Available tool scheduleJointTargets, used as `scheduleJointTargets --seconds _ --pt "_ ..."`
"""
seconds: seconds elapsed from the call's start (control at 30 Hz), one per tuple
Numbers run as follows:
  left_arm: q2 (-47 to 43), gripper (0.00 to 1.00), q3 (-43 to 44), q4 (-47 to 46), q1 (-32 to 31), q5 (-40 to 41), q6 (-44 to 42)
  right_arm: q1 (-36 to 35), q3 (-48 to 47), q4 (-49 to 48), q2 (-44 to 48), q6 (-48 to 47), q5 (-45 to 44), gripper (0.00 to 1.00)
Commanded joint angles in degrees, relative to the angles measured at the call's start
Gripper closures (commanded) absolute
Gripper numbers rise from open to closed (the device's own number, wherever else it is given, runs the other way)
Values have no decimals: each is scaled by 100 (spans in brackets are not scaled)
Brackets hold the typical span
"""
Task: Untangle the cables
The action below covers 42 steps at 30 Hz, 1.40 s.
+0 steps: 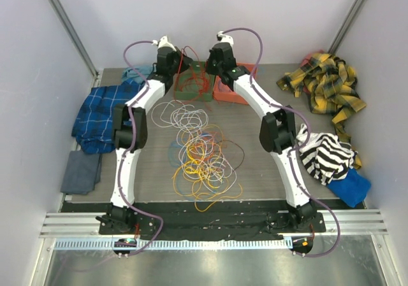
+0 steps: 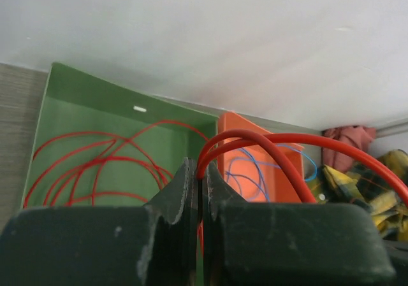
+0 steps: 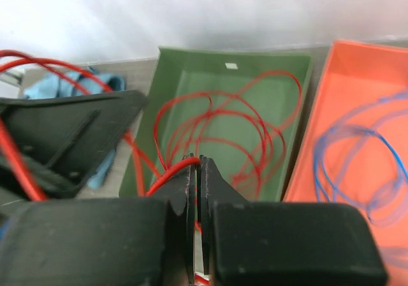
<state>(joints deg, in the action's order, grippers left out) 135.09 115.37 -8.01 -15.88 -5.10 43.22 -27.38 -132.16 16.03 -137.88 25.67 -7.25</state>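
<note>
Cables [image 1: 203,155]: loose heap of thin loops at mid-table, white coils toward the far side, yellow and orange nearer the arm bases, with blue and dark strands mixed in.

Red cable [image 2: 242,132]: one item, lifted clear of the heap at the far end of the table [image 1: 255,171]. Its further loops lie inside the green tray [image 3: 236,55].

Blue cable [image 3: 320,165]: coiled inside the orange tray [image 3: 344,107], which stands just beside the green tray, on its right.

Left gripper [image 2: 201,171]: jaws pressed together on the red cable, which arcs up and away to the right. Position above the green tray.

Right gripper [image 3: 195,165]: jaws pinched on the red cable, a strand leaving to the left. Position above the near edge of the green tray, close to the left gripper.

Surrounding goods: blue checked cloth [image 1: 99,117] and grey cloth [image 1: 81,171] at the left edge; yellow checked shirt [image 1: 325,85], striped garment [image 1: 325,155] and blue fabric [image 1: 350,187] at the right.
</note>
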Motion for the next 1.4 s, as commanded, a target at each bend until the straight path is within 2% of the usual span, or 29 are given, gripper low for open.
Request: scheduleJointTargets --seconds 0.0,0.17,0.2,0.23,0.27,0.3,0.33,0.37,0.4,0.43,0.5,0.83,0.9,1.07,1.2,1.3,1.37 --pt "403 99 1363 27 -12 0 -182 74 -1092 -390 -352 8 293 99" --pt "1080 99 1874 -192 120 -17 63 171 -1181 -838 -800 166 530 99" --pt "1168 94 1927 -227 138 -52 116 189 -1189 -899 -871 175 583 99" --pt "1334 84 1989 -245 173 -87 151 197 -1294 -944 -941 184 627 78" --pt "1406 60 2111 -236 173 -183 143 198 -1356 -935 -1064 158 645 64" --pt "1450 50 2156 -210 173 -193 117 198 -1426 -927 -1091 140 645 39" --pt "1485 41 2165 -184 173 -210 64 198 -1427 -900 -1109 131 645 30" --pt "1485 26 2165 -149 173 -254 20 198 -1409 -891 -1066 114 628 24" --pt "1477 0 2174 -105 173 -246 -41 198 -1287 -917 -1022 105 576 16" --pt "1468 0 2174 -35 173 -254 -94 198 -1182 -944 -943 96 532 11" --pt "1380 0 2174 -16 208 -246 -174 198 -779 -1162 -627 87 409 8" --pt "792 0 2051 300 243 -123 -490 197 752 -1568 797 96 74 6" --pt "677 0 1911 344 217 -52 -726 189 1041 -1725 956 78 135 8" --pt "677 0 1735 730 112 325 -1192 197 1218 -1393 1185 114 4 16" --pt "563 0 1489 985 32 695 -1597 198 1683 -1322 1536 87 -172 18" --pt "615 0 1593 1257 -64 826 -1939 180 2035 -1357 1817 78 -172 18" --pt "738 0 1848 1486 -213 1045 -2455 180 2211 -1305 1984 61 -207 19"
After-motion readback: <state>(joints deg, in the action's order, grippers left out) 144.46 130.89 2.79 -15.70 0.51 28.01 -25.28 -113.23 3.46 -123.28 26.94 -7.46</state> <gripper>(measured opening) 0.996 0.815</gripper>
